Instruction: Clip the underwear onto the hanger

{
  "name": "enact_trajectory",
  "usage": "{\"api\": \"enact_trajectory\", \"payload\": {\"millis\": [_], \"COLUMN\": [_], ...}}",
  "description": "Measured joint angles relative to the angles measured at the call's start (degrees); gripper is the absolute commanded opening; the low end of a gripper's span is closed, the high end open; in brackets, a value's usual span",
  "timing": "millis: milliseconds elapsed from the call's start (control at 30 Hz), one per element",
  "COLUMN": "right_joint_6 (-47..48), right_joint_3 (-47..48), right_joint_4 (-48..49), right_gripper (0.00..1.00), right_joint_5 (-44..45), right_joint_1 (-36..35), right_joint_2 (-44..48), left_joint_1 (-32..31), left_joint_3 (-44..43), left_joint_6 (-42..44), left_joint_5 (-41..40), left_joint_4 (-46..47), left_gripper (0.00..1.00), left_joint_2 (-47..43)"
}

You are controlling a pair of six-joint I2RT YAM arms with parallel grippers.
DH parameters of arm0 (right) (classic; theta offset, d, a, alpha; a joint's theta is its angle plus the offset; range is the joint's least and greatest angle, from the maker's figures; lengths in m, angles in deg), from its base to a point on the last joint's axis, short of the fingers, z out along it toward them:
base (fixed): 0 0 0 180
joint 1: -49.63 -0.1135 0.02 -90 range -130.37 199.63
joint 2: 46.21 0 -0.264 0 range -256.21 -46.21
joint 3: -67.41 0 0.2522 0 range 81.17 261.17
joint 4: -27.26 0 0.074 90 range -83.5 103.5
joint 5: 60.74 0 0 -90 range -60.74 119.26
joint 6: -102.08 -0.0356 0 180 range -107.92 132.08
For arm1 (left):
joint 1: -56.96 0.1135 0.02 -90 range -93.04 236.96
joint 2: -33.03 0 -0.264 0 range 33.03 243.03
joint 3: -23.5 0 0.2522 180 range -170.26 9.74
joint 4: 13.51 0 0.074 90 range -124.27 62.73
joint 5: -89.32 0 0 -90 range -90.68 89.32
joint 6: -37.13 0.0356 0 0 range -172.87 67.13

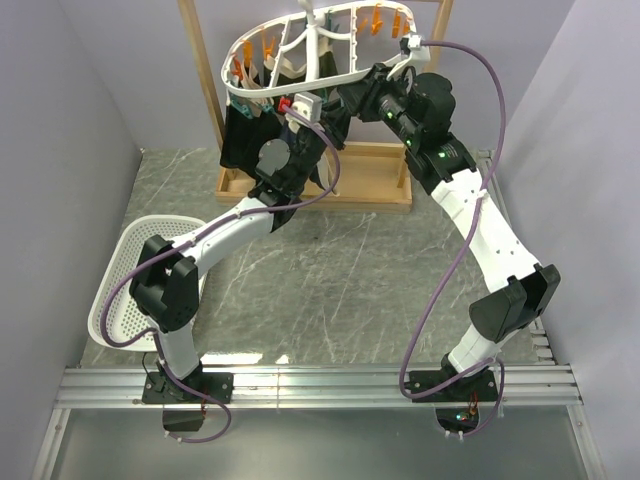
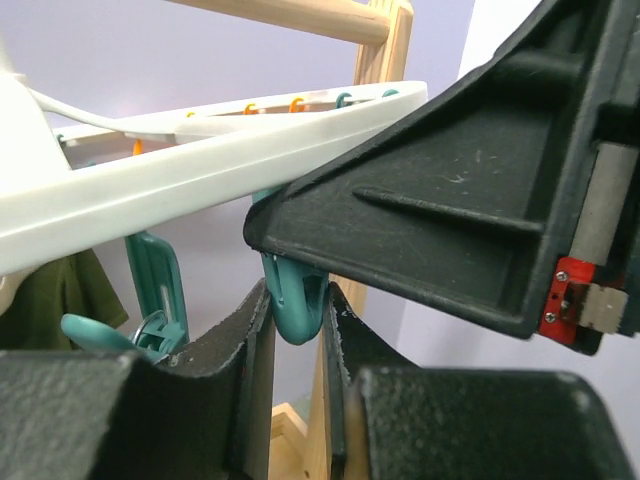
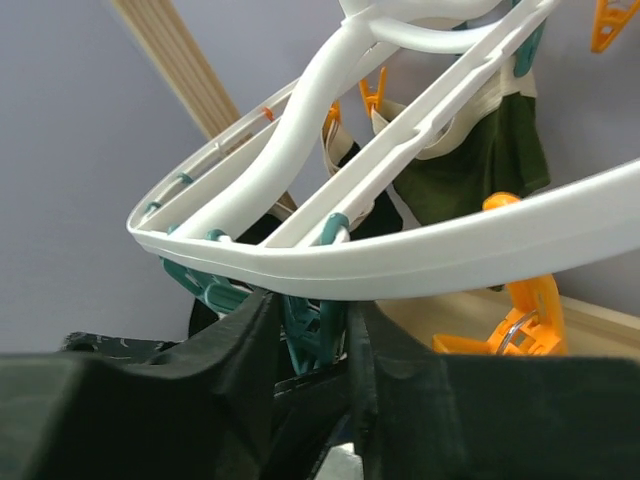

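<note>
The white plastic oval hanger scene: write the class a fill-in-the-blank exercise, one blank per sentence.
1. In the left wrist view, the left gripper pinches a ____ plastic peg.
2. The white plastic oval hanger hangs in a tall ____ frame stand.
3. The white mesh basket lies on the grey marble table beside the ____ arm.
4. In the right wrist view, the right gripper pinches one plastic peg; the peg right of it is ____.
Missing words: teal; wooden; left; orange.

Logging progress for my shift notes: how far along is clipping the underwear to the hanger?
Not done yet: the underwear is still being clipped to the hanger. In hand: left gripper and right gripper each straddle a teal peg. Left: fabric isn't visibly in those pegs yet; clip, then release.
</note>
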Motion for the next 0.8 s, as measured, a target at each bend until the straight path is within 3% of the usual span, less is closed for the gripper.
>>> {"api": "enact_trajectory", "payload": {"millis": [100,133,167,267,333,567,800], "right_joint_6": [0.0,0.1,0.1,0.3,0.7,1.7,2.7], "right_joint_3": [0.2,0.3,0.3,0.3,0.3,0.3,0.3], "right_joint_4": [-0.6,-0.8,-0.9,-1.0,-0.9,-0.7,-0.7], "right_gripper": [0.06,0.03,0.0,0.0,0.0,0.0,0.0], "right_joint_5": [0.5,0.6,0.7,1.2,1.8,2.2,2.3], "right_joint_1": [0.0,-0.1,-0.1,-0.2,0.0,0.1,0.1], "right_joint_2": [0.0,-0.1,-0.1,-0.2,-0.2,-0.2,-0.2], "left_joint_1": [-0.1,-0.2,-0.2,-0.2,-0.5,1.2,3.8], "left_joint_3": [0.3,0.5,0.7,1.6,3.7,8.6,7.9], "left_joint_6": [1.1,1.6,1.9,3.2,3.7,7.4,23.5], "left_joint_5": [-0.2,-0.3,-0.3,0.2,1.7,13.0,29.2], "left_joint_4": [0.3,0.5,0.6,0.9,0.1,-12.4,-30.0], "left_gripper": [0.08,0.23,0.3,0.52,0.6,0.73,0.7], "left_joint_2": [0.0,0.0,0.0,-0.2,-1.1,-8.7,-15.4]}}
